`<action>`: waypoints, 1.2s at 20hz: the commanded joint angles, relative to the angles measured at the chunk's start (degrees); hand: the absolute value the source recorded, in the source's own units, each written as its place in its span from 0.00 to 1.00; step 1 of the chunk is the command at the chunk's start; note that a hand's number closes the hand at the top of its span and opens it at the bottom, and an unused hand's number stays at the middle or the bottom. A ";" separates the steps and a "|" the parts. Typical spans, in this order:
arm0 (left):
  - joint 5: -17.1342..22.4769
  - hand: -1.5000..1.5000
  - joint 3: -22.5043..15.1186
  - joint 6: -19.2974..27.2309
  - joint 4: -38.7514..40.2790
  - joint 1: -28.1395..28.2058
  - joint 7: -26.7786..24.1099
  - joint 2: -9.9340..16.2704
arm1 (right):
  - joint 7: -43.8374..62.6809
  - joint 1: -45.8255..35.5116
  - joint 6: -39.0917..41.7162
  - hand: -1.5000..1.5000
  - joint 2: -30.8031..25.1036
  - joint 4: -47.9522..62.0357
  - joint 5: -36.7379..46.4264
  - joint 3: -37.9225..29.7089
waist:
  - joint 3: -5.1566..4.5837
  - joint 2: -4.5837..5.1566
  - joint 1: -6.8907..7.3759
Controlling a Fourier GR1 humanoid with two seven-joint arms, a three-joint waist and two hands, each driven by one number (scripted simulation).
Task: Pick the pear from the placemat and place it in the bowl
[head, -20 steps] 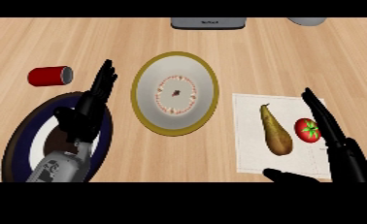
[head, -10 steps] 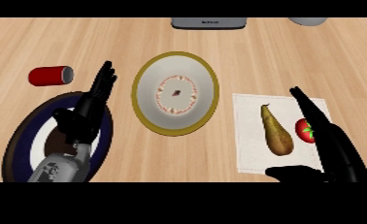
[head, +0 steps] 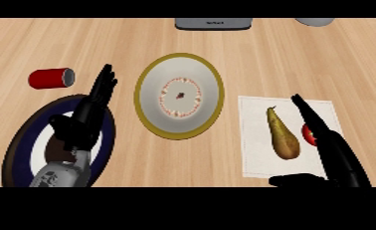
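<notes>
Since the earlier frames, the right hand (head: 332, 147) has shifted left across the placemat (head: 253, 139), now lying just right of the pear (head: 283, 137) with fingers straight and thumb spread, covering most of the tomato (head: 308, 135). Pear lies on the placemat, right of the bowl (head: 178, 96). Left hand (head: 86, 119) rests open over the dark plate (head: 22, 142), left of the bowl.

Wood counter (head: 88, 45), w/ placemat (head: 253, 159), bowl (head: 178, 96), red can (head: 51, 77), dark plate (head: 22, 139)
</notes>
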 commanded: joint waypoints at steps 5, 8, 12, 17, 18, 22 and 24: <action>-2.23 0.50 2.10 -1.80 2.30 0.04 -1.46 -3.27 | -8.42 3.32 2.21 0.00 1.93 -0.09 -5.86 -5.68 | 0.00 0.00 -0.05; -4.44 0.50 1.13 -0.15 -0.99 -2.39 3.97 -4.65 | -9.71 1.96 3.06 0.00 3.05 2.36 -7.15 -7.30 | 0.01 -0.01 -0.02; -5.48 0.50 2.17 -1.45 1.44 -2.27 1.24 -5.90 | -9.61 5.50 0.08 0.00 8.55 3.05 -1.58 -0.93 | 0.00 0.00 -0.08; -5.72 0.50 4.38 -5.89 0.51 -0.21 -0.11 -5.25 | -11.40 1.60 3.28 0.00 8.36 7.72 -4.85 -6.90 | 0.00 0.01 0.04; -3.87 0.50 6.39 -6.30 1.98 -1.51 1.02 -4.78 | -17.97 3.27 1.50 0.00 8.42 12.00 -5.56 -7.74 | 0.00 0.02 0.00; -4.47 0.50 8.69 -7.26 3.64 -4.65 2.29 -4.70 | -14.32 -1.31 -0.27 0.00 12.52 15.50 -1.26 -4.97 | 0.00 0.05 0.09; -6.41 0.50 6.17 -7.02 -4.29 2.58 3.99 -5.47 | -16.54 0.80 2.65 0.00 9.95 14.49 -4.42 -8.91 | 0.00 -0.02 0.13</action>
